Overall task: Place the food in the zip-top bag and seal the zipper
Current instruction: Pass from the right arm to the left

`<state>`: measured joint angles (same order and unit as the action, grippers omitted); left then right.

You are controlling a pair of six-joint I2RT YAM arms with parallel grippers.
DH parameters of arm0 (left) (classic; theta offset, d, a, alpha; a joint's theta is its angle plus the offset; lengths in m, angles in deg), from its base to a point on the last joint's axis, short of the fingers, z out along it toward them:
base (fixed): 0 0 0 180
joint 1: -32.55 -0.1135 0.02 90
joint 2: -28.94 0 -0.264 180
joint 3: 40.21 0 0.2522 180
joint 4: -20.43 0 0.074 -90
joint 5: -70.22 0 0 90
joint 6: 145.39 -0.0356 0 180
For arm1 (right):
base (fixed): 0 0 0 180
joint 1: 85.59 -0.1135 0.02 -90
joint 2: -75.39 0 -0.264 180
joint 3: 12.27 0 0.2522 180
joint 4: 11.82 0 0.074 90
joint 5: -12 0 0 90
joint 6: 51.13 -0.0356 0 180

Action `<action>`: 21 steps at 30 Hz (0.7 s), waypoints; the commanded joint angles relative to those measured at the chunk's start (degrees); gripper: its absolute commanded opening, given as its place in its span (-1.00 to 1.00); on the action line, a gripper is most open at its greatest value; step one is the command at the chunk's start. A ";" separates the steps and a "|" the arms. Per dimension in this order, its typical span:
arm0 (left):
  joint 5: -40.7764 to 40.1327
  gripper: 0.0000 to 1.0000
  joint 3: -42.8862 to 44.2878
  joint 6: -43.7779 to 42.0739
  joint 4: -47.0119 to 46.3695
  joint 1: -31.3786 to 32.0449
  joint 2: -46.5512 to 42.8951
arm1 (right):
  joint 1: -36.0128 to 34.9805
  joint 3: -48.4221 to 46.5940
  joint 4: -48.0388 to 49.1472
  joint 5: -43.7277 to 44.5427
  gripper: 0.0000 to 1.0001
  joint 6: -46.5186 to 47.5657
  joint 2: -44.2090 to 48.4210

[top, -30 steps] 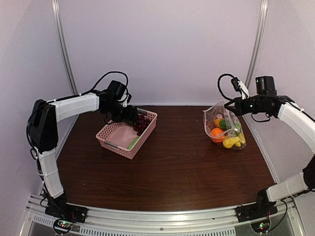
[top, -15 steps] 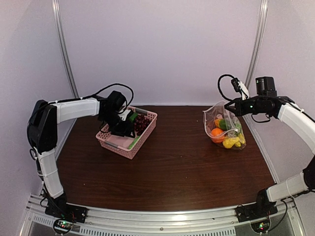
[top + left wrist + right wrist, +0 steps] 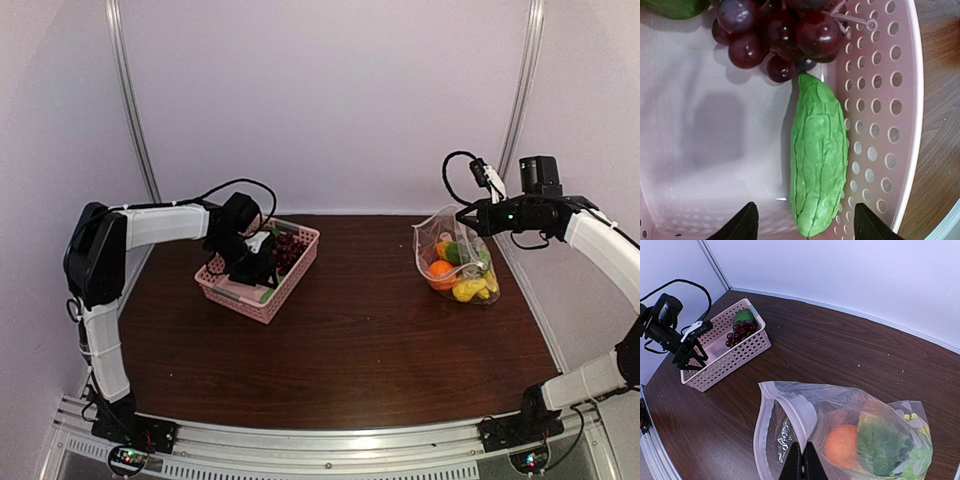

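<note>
The left gripper (image 3: 806, 226) is down inside the pink basket (image 3: 890, 125) with its fingers (image 3: 744, 225) spread wide. They straddle the near end of the green piece (image 3: 819, 155), with a gap on either side, and grasp nothing. That ridged green piece lies flat on the basket floor. Its long axis runs along the perforated side wall just beside it, one end between the fingertips and the other pointing at the dark grapes (image 3: 775, 35), which it nearly touches. The basket sits near the far left corner of the table (image 3: 350, 350).

The right gripper (image 3: 801, 460) is clenched on the rim of the zip-top bag (image 3: 840, 420), pinching the plastic between closed fingertips. The bag stands near the table's far right corner with its mouth up and gaping and the zipper (image 3: 762, 410) unsealed. An orange (image 3: 842, 445), a green piece and yellow pieces (image 3: 470, 290) lie inside.
</note>
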<state>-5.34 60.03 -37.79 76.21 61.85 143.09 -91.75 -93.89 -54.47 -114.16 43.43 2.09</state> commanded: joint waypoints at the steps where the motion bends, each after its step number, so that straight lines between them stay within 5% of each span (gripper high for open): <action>1: 0.82 0.34 -0.17 -0.90 -1.25 0.32 1.11 | -0.44 1.12 1.01 -0.60 -1.00 0.01 1.20; 16: -0.07 0.35 0.14 -1.04 -1.16 1.37 2.75 | -0.41 2.15 1.62 -0.45 -1.00 -0.12 1.93; 21: -8.95 0.45 1.66 -1.11 -0.19 1.61 -1.24 | -0.75 2.67 1.48 -1.62 -1.00 -0.10 2.11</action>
<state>-7.39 60.16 -37.99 76.36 63.06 144.88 -91.75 -92.12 -53.97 -114.23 43.43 2.96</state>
